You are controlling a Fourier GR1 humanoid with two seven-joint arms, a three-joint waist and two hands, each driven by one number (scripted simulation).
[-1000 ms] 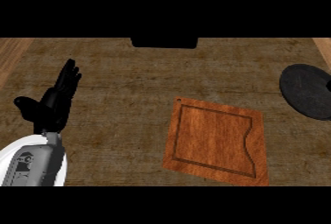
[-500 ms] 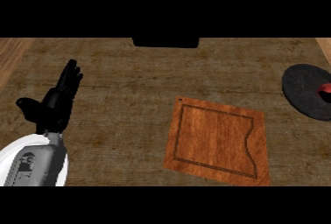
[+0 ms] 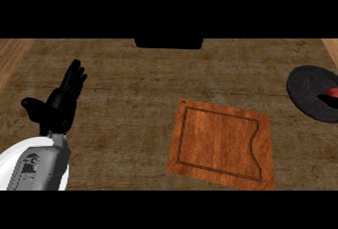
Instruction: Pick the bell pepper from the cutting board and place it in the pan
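Head view: the left hand (image 3: 56,105) rests at the left over the desk (image 3: 132,80), fingers straight and spread. The cutting board (image 3: 221,141) lies bare — the red bell pepper (image 3: 330,93) sits in the black pan (image 3: 315,96) at the right edge.

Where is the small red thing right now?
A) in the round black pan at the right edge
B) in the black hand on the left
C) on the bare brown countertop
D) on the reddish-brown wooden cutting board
A: the small red thing shows on the round black pan; the wooden cutting board carries nothing, and the left hand is open, holding nothing.
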